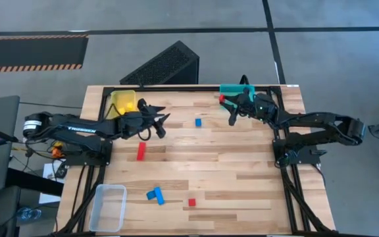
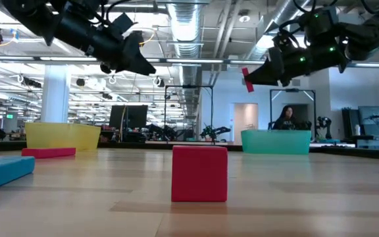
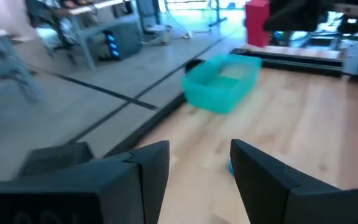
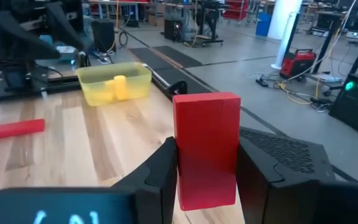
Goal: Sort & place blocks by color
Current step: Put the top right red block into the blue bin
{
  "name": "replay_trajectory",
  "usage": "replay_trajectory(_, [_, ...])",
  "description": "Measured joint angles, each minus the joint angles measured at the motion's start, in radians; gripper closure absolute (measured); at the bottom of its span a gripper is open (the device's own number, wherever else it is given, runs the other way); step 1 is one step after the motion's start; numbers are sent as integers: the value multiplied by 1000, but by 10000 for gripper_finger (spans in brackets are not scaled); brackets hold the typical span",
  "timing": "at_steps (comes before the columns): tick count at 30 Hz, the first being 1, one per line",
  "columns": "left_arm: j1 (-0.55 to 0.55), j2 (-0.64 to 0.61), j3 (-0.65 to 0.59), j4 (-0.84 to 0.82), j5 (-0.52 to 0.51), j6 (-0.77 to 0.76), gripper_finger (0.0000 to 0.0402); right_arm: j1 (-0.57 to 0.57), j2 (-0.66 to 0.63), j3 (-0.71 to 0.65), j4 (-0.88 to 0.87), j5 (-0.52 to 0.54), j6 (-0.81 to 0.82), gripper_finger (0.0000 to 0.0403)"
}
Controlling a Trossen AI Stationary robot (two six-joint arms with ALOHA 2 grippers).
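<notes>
My right gripper (image 1: 227, 107) hangs above the table beside the teal bin (image 1: 235, 90) and is shut on a red block (image 1: 221, 99). My left gripper (image 1: 161, 124) is open and raised, next to the yellow bin (image 1: 122, 102), which holds a yellow block (image 4: 118, 87). Lying flat on the wood are a red bar (image 1: 141, 151), a small blue cube (image 1: 198, 122), blue blocks (image 1: 154, 195) and a red cube (image 1: 191, 203). From table height the red cube (image 2: 199, 173) stands nearest. My right gripper (image 4: 207, 158) pinches the red block between its two fingers, which lie on its lower side faces (image 4: 185, 180). The upper half of the block (image 4: 207, 118) sticks out past the fingertips. In the low view the block (image 2: 247, 79) is lifted clear of the table and tilted.
A clear bin (image 1: 108, 207) sits at the near left corner. A dark slatted box (image 1: 166, 66) lies on the floor beyond the far edge. A person (image 2: 287, 118) sits in the room behind. Bare wood lies in the middle and at the near right.
</notes>
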Motion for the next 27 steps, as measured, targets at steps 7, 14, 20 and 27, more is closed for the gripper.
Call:
replay_trajectory(7, [-57,78,0,17,31,-109,240,-44,6,0,-156,86,-23,270])
replay_trajectory(14, [-99,85,0,23,-67,-186,240,-192,86,0,-184,140,13,267])
replay_trajectory(20, [-99,85,0,23,-83,-313,240,-304,190,0,-206,133,47,261])
replay_trajectory(27, [-119,85,0,23,-90,-408,240,-341,226,0,-163,109,63,218])
